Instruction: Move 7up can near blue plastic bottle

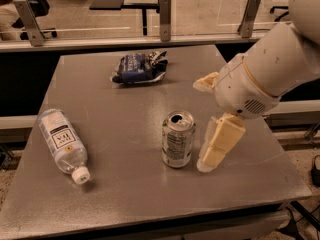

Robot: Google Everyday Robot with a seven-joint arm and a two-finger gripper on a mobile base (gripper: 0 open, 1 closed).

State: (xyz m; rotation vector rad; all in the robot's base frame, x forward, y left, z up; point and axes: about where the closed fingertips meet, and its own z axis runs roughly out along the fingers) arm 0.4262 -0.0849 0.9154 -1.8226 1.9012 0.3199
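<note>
The 7up can [178, 139] stands upright near the middle of the grey table [125, 194], pull-tab top open, white fine-print panel facing me. The blue plastic bottle [62, 144] lies on its side at the left, white cap pointing toward the front edge. My gripper [200, 126] is just right of the can, low over the table. It is open and empty. One cream finger [218, 144] reaches down beside the can's right side, and the other finger [205, 82] sits further back. The can is not between them.
A dark blue snack bag [139, 67] lies at the back of the table. The white arm [270, 69] comes in from the upper right. A rail with metal posts [165, 11] runs behind the table, with office chairs beyond it.
</note>
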